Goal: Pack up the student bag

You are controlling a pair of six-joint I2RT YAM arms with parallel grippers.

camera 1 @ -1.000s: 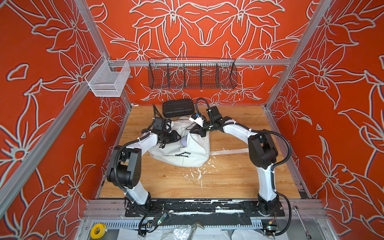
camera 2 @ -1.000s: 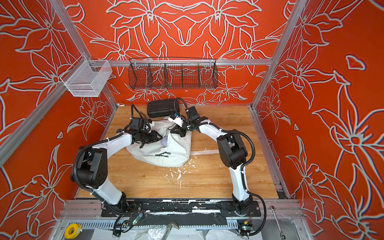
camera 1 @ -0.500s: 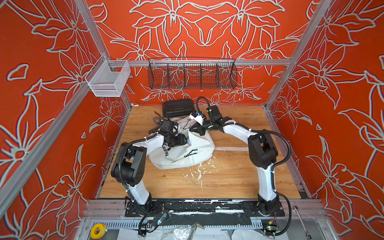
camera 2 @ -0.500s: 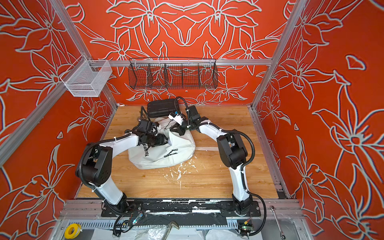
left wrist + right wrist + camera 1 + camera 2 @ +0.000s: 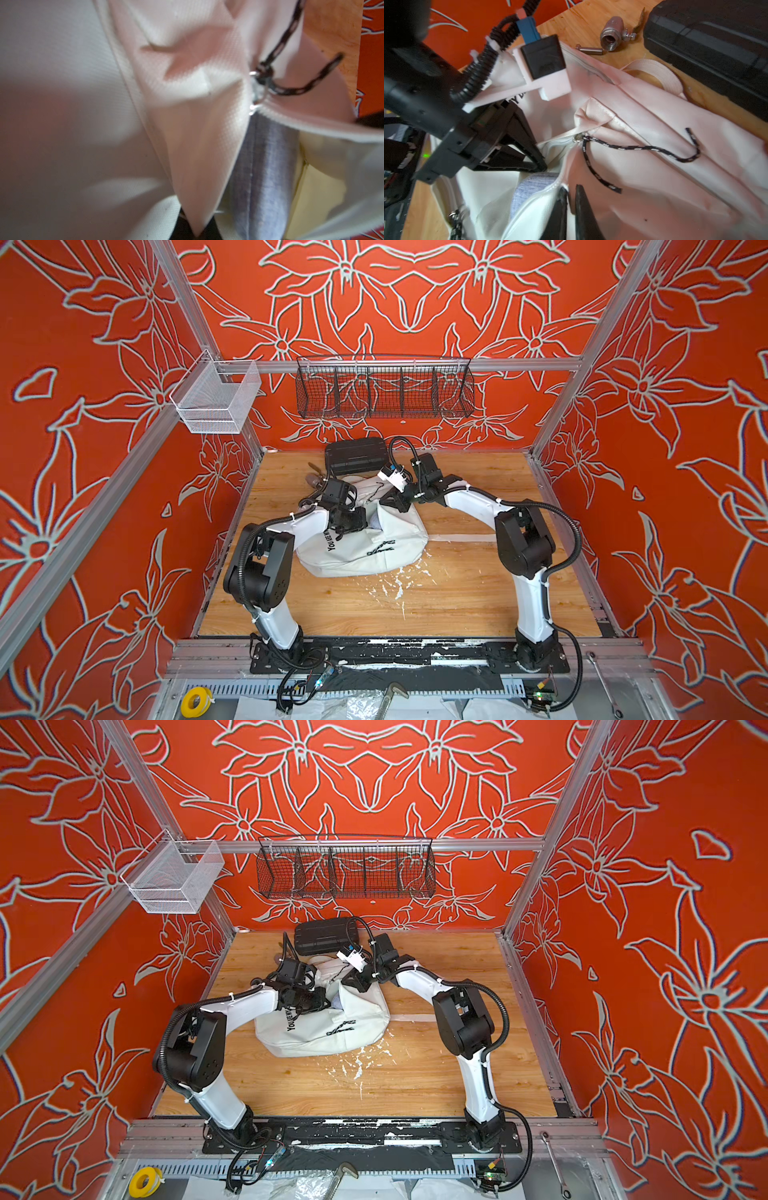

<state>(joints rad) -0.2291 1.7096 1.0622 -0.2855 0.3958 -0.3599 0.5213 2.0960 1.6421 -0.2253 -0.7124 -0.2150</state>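
Observation:
The white student bag (image 5: 374,549) (image 5: 332,1029) lies bunched on the wooden floor, its print facing up and its mouth held apart between my grippers. My left gripper (image 5: 365,521) (image 5: 325,1000) (image 5: 197,234) is shut on a fold of the bag's white fabric (image 5: 197,166) at the mouth's left side. My right gripper (image 5: 388,504) (image 5: 350,982) (image 5: 571,188) stands at the mouth's far side, its jaws a narrow slit apart with the zip edge between them. A grey-blue cloth thing (image 5: 264,176) (image 5: 533,185) shows inside. A black-and-white zip cord (image 5: 643,148) lies loose.
A black ribbed case (image 5: 355,456) (image 5: 706,41) stands just behind the bag. A metal valve (image 5: 612,36) and a bolt (image 5: 589,49) lie beside it. A white strap (image 5: 461,538) trails right. A black wire basket (image 5: 384,387) and a white mesh basket (image 5: 216,400) hang on the walls.
My left gripper has moved right to the bag's mouth and shut on its fabric. The bag has shifted a little to the right. The right arm has stayed in place.

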